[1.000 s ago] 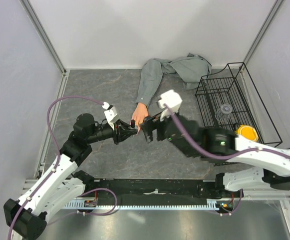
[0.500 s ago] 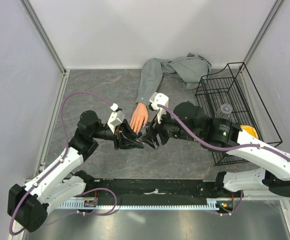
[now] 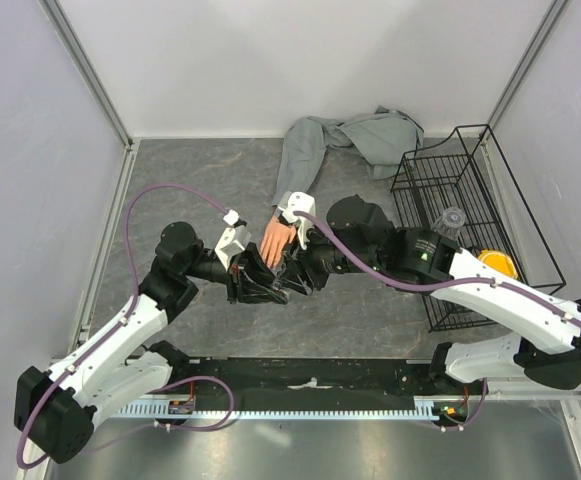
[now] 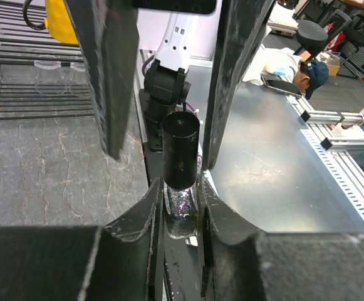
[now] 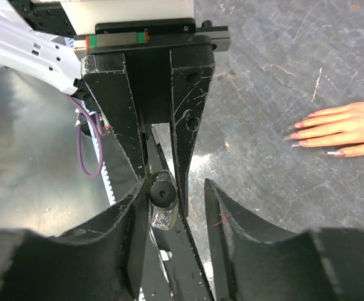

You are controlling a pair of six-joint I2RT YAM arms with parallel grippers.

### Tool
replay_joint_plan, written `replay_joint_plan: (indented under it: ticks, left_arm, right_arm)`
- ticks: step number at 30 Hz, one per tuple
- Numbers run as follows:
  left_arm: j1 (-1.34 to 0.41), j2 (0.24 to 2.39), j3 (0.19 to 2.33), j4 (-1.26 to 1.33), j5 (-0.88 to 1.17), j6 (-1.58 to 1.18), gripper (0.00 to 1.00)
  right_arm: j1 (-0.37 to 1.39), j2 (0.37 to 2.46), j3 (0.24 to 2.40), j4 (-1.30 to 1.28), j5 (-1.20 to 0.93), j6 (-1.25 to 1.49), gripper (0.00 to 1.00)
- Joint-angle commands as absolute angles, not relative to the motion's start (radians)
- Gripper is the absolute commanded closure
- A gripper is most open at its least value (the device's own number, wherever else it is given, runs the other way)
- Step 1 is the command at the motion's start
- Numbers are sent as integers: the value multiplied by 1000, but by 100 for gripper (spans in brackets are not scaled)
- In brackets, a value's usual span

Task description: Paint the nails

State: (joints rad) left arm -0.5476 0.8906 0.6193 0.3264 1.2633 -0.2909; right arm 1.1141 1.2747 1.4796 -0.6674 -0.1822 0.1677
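A peach mannequin hand (image 3: 278, 238) in a grey sleeve (image 3: 305, 160) lies flat on the table, and its pinkish nails (image 5: 301, 133) show in the right wrist view. My left gripper (image 3: 258, 284) (image 4: 180, 195) is shut on a small glittery bottle (image 4: 182, 205) with a black cap (image 4: 181, 150) (image 5: 162, 194). My right gripper (image 3: 292, 281) (image 5: 175, 185) is open around that cap. One of its fingers (image 5: 135, 207) lies against the cap; the other (image 5: 222, 207) stands apart. Both grippers meet just in front of the hand's fingertips.
A black wire basket (image 3: 470, 150) stands at the right, holding a clear cup (image 3: 452, 220), with a yellow object (image 3: 496, 265) by its near side. The crumpled grey shirt (image 3: 380, 135) lies at the back. White walls enclose the table.
My right gripper swung down and left from beside the hand to straddle the bottle's cap, its jaws narrowing. The left gripper shifted toward the front, still holding the bottle.
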Motion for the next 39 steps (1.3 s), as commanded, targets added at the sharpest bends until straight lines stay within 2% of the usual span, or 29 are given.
replay_joint_plan:
  ticks: [1,2,3,5,6,8,10,11,12,14,16,20,23,24,25,26,28,29,31,32,34,35,39]
  left_arm:
    - [-554,885,626,370,1276,-314,98]
    - [-554,884,627,361,1266,-311,98]
    - [-552,879,627,350,1258,-298,98]
    - [-552,861,640,304,1195,-232,98]
    - [-552,854,647,225,1162,-203,98]
    - [-549,831,670,146,1021,-126,98]
    - [-529,815,672,80,903,-104,98]
    - [-519,802,675,60,764,-98,98]
    - [-511,796,672,25,691,-95,98]
    - [-491,775,678,6,555,-84,98]
    - [-486,753,677,6,520,-68,98]
    - [-486,707,652,11,498,-61,98]
    - [-486,712,652,8,529,-60,98]
    - [-486,721,658,8,544,-58,98]
    - [-486,726,660,11,579,-58,98]
    - [-486,733,663,12,604,-58,98]
    - [-486,750,664,21,687,-63,98]
    - [-486,756,664,28,722,-66,98]
    - [-486,782,667,52,838,-80,98]
    - [-486,793,670,64,882,-87,98]
    - [-488,828,672,101,1015,-127,98]
    - [-488,842,667,157,1063,-149,98]
    - [-494,868,626,366,1238,-317,98]
  right_arm:
    - [1111,1289,1514,-652,-225,147,58]
    - [1111,1292,1513,-650,-225,147,61]
    - [1111,1295,1513,-650,-225,149,71]
    - [1111,1298,1511,-650,-230,156,84]
    - [1112,1298,1509,-652,-224,163,100]
    - [1111,1298,1500,-650,-175,204,100]
    - [1118,1305,1500,-660,-25,254,100]
    - [1136,1308,1499,-663,70,347,100]
    - [1173,1315,1502,-676,437,407,100]
    - [1320,1347,1477,-710,741,640,100]
    - [1444,1417,1466,-683,1018,736,100]
    - [1470,1578,1569,-727,1121,790,100]
    - [1470,1566,1576,-717,1089,760,100]
    - [1468,1528,1559,-675,1078,714,96]
    - [1467,1508,1542,-669,1053,701,88]
    - [1460,1488,1536,-667,1028,680,69]
    - [1437,1424,1522,-666,973,594,52]
    - [1431,1398,1513,-669,909,563,39]
    - [1384,1321,1499,-678,792,477,30]
    - [1365,1295,1491,-680,669,457,22]
    - [1284,1218,1468,-666,493,360,18]
    - [1222,1185,1460,-648,284,327,19]
    - [1160,1178,1471,-646,-68,204,23]
